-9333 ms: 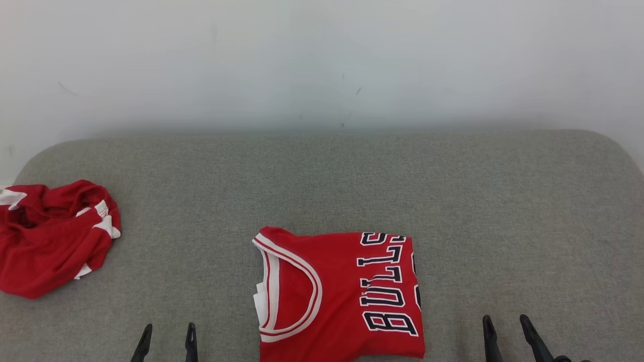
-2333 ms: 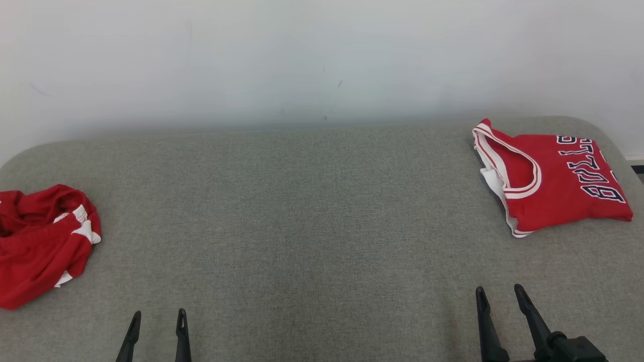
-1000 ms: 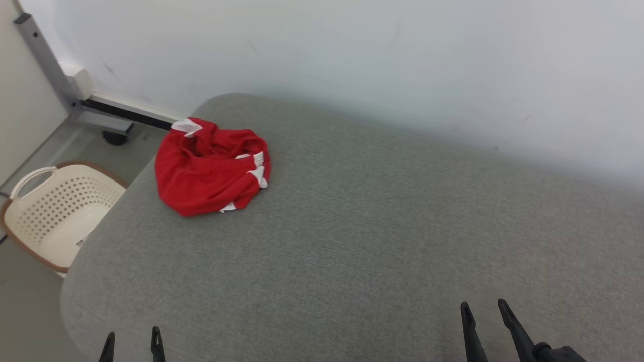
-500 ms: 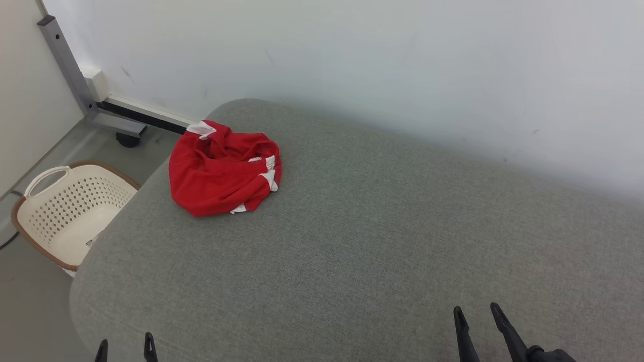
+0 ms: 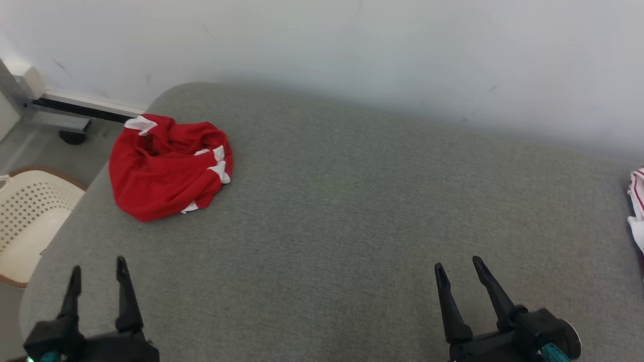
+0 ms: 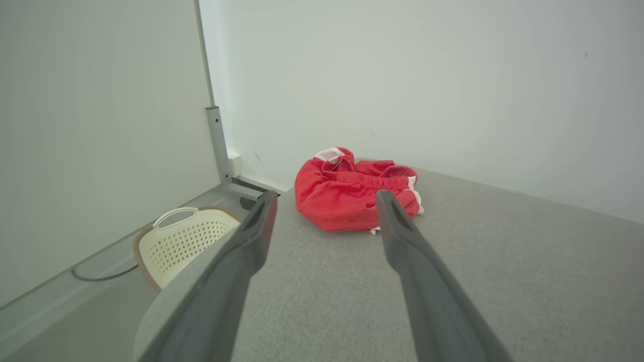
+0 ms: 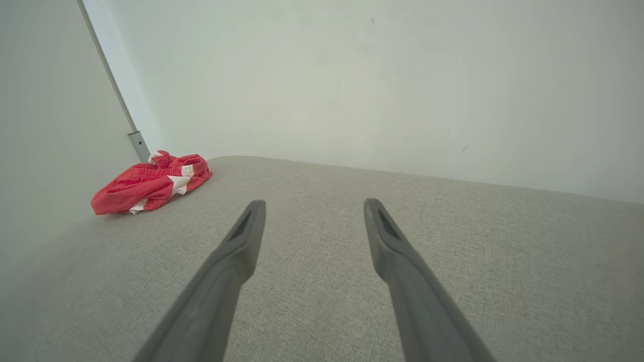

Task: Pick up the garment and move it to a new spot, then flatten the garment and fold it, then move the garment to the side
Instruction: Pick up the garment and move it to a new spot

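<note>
Both arms sit low at the near edge of the grey cushioned surface point(image 5: 327, 211), fingers pointing fwd, up the head view. Left gripper point(image 5: 98, 264) is at lower left by the surface's near-left corner, jaws spread wide w/ nothing btwn them. Right gripper point(image 5: 458, 262) is at lower right over bare fabric, likewise spread & empty. The fingertips hang clear above the surface. The crumpled red garment point(image 5: 166, 168), w/ white trim, lies bunched at the far-left corner, well apart from both grippers. In the left wrist view one fingertip overlaps its edge. The garment in that heap looks like a pair of shorts. On the floor off the left edge is a cream perforated basket point(image 5: 25, 226), cut off by the frame. At the far right is a sliver of red-and-white cloth point(image 5: 637, 211), mostly cut off. A metal frame point(image 5: 50, 120) stands by the wall.
</note>
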